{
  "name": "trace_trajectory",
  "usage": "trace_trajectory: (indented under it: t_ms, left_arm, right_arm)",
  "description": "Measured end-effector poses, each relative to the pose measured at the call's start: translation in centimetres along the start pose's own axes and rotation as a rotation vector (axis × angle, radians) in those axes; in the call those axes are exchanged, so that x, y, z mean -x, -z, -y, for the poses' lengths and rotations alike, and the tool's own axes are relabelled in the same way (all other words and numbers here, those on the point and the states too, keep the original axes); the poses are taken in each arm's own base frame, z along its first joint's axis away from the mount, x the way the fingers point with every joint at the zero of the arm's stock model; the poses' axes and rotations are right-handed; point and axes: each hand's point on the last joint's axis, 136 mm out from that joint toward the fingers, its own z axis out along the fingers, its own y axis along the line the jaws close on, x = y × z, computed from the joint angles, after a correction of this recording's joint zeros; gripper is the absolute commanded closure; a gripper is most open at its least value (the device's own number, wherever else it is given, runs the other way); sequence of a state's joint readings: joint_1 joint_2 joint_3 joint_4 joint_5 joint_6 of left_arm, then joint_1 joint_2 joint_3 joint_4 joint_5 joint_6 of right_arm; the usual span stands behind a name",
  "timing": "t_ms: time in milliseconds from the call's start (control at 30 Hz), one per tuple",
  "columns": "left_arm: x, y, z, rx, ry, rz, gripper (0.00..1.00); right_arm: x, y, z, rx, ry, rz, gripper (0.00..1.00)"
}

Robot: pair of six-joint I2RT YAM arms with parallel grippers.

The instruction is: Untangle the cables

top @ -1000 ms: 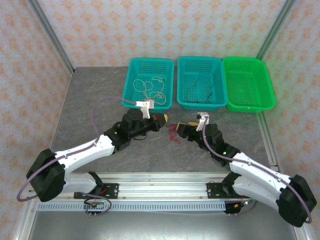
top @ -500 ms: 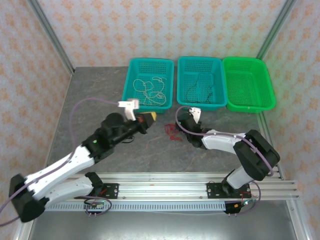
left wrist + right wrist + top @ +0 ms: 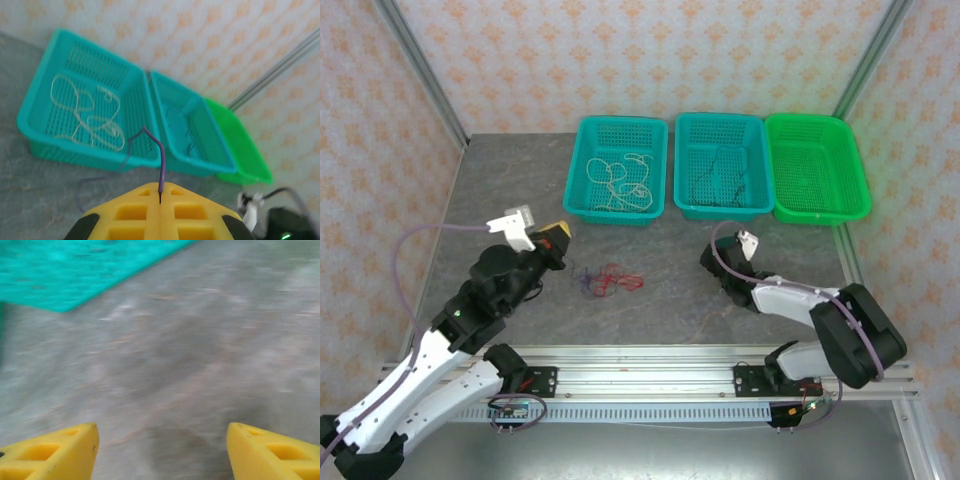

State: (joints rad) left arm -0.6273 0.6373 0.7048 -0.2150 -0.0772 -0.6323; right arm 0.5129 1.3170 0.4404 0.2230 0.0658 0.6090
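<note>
A small tangle of thin red and purple cables [image 3: 607, 280] lies on the grey table between the arms. My left gripper [image 3: 558, 233] hovers up and left of it. In the left wrist view this gripper [image 3: 160, 186] is shut on a thin purple cable [image 3: 163, 162], which arches up and drops leftward to the table. Cream-white cables [image 3: 623, 178] lie in the left teal basket [image 3: 616, 214]. Black cables [image 3: 720, 180] lie in the middle teal basket [image 3: 723, 212]. My right gripper [image 3: 710, 263] sits right of the tangle, low over bare table, and its jaws [image 3: 160, 432] are open with nothing between them.
A green basket [image 3: 817, 214] stands at the far right of the row of baskets. Patterned walls with metal posts close in the table on the left, back and right. A metal rail [image 3: 640, 360] runs along the near edge by the arm bases.
My left gripper has pulled back to the left with the purple cable, dragging the tangle leftward. My right gripper has moved right, away from the tangle.
</note>
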Motion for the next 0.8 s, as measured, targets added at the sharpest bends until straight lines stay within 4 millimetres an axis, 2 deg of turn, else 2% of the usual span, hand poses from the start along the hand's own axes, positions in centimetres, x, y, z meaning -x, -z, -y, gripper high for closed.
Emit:
trace_trajectory:
  t_ms: [67, 133, 267, 367, 500, 633, 700, 800]
  left_arm:
    - [-1.3, -1.0, -0.3, 0.013, -0.006, -0.05, 1.0]
    - [-1.7, -1.3, -0.3, 0.012, -0.008, -0.068, 1.0]
    - [-1.6, -1.2, 0.1, -0.001, -0.005, -0.067, 1.0]
    - [-0.7, -1.0, 0.7, -0.012, 0.007, -0.053, 1.0]
    - [1.7, -0.5, 2.5, -0.043, 0.026, -0.011, 1.0]
    - [4.6, 0.4, 4.7, -0.082, 0.039, 0.034, 1.0]
    - [5.9, 0.7, 5.6, -0.098, 0.041, 0.053, 1.0]
    - [7.1, 1.1, 6.5, -0.112, 0.039, 0.072, 1.0]
  right_arm:
    - [-0.3, 1.4, -4.5, 0.191, 0.079, -0.017, 0.26]
    - [-1.6, 3.4, -9.0, 0.363, 0.198, -0.035, 0.24]
    - [-5.5, 8.1, -17.8, 0.671, 0.423, -0.073, 0.2]
    - [-8.0, 9.7, -22.6, 0.808, 0.528, -0.061, 0.18]
    - [-12.1, 8.9, -26.5, 0.881, 0.666, -0.061, 0.16]
    - [-15.8, 6.8, -29.5, 0.925, 0.773, -0.067, 0.16]
    - [-16.8, 5.4, -30.4, 0.914, 0.793, -0.062, 0.24]
    - [-17.3, 2.3, -30.3, 0.816, 0.799, -0.029, 0.44]
